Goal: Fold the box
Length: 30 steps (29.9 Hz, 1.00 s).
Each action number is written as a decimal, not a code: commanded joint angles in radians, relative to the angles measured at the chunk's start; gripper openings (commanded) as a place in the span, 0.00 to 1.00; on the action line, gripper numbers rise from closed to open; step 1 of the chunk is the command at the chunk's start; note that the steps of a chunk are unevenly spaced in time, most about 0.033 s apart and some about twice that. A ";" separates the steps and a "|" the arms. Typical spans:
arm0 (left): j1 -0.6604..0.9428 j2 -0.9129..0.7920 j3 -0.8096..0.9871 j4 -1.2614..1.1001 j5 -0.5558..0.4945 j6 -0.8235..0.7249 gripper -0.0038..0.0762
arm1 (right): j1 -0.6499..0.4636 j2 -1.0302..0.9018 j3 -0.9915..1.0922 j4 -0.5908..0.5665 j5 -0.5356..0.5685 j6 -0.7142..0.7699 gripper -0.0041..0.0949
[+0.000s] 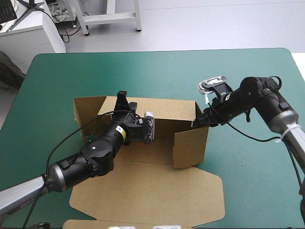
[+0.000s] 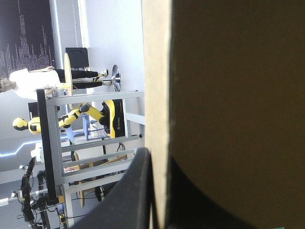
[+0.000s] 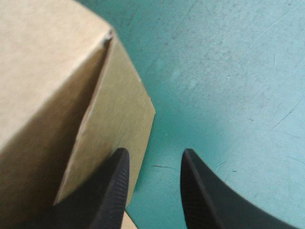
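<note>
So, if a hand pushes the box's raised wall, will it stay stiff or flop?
Likely stiff: the walls of the box stand straight. A push would probably swing a wall at its crease rather than bend it. The board edge in the left hand looks thin, so it seems light and may slide.

**Robotics laboratory.** A work table point(image 1: 248, 71) with a teal-green cover carries the left arm point(image 1: 102, 148) and right arm point(image 1: 257, 98) of a two-armed robot. Beyond its far edge lie a smooth pale floor point(image 1: 214, 24) and metal frame legs point(image 1: 112, 18). At far left stands a white bench point(image 1: 28, 40) with loose cables point(image 1: 62, 14). The left wrist view shows a grey metal rack point(image 2: 95, 97) with bundled wiring point(image 2: 26, 205) beside it.
</note>
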 commanded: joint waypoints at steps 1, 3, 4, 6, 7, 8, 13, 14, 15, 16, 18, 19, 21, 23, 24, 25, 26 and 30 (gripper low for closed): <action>-0.002 -0.024 -0.020 0.008 0.000 -0.013 0.04 | 0.001 -0.107 0.033 0.070 -0.049 -0.036 0.37; -0.002 -0.024 -0.020 0.008 0.000 -0.013 0.04 | 0.001 -0.149 0.074 0.098 -0.066 -0.058 0.37; -0.002 -0.024 -0.020 0.008 0.000 -0.013 0.04 | 0.001 -0.165 0.094 0.119 -0.068 -0.076 0.37; -0.002 -0.024 -0.020 0.008 -0.002 -0.013 0.04 | 0.001 -0.202 0.138 0.171 -0.079 -0.123 0.37; -0.002 -0.024 -0.020 0.008 -0.002 -0.017 0.04 | 0.001 -0.221 0.162 0.188 -0.092 -0.138 0.37; -0.002 -0.024 -0.020 0.008 -0.002 -0.017 0.04 | 0.001 -0.236 0.180 0.205 -0.105 -0.150 0.37; -0.002 -0.024 -0.020 0.008 -0.002 -0.017 0.04 | 0.001 -0.297 0.270 0.306 -0.158 -0.220 0.37; -0.002 -0.024 -0.020 0.008 -0.002 -0.017 0.04 | 0.001 -0.304 0.278 0.324 -0.163 -0.230 0.37; -0.002 -0.024 -0.020 0.008 -0.002 -0.017 0.04 | 0.001 -0.308 0.290 0.338 -0.176 -0.248 0.37; -0.002 -0.024 -0.020 0.008 -0.002 -0.017 0.04 | 0.001 -0.312 0.298 0.346 -0.194 -0.253 0.37; -0.002 -0.024 -0.020 0.008 -0.002 -0.017 0.04 | 0.001 -0.313 0.305 0.368 -0.202 -0.253 0.37; -0.002 -0.024 -0.020 0.008 -0.002 -0.017 0.04 | 0.001 -0.313 0.305 0.374 -0.202 -0.253 0.37; -0.002 -0.024 -0.020 0.008 -0.006 -0.017 0.04 | 0.008 -0.313 0.305 0.377 -0.216 -0.253 0.37; -0.002 -0.024 -0.020 0.008 -0.010 -0.017 0.04 | 0.023 -0.313 0.305 0.379 -0.242 -0.247 0.37; -0.002 -0.024 -0.020 0.008 -0.019 -0.017 0.04 | 0.044 -0.313 0.305 0.379 -0.267 -0.227 0.37; -0.002 -0.024 -0.020 0.008 -0.023 -0.017 0.04 | 0.063 -0.313 0.305 0.377 -0.295 -0.217 0.37; -0.002 -0.024 -0.020 0.008 -0.031 -0.017 0.04 | 0.090 -0.313 0.305 0.360 -0.319 -0.208 0.37; -0.002 -0.024 -0.020 0.008 -0.029 -0.017 0.04 | 0.199 -0.311 0.305 0.198 -0.430 -0.084 0.37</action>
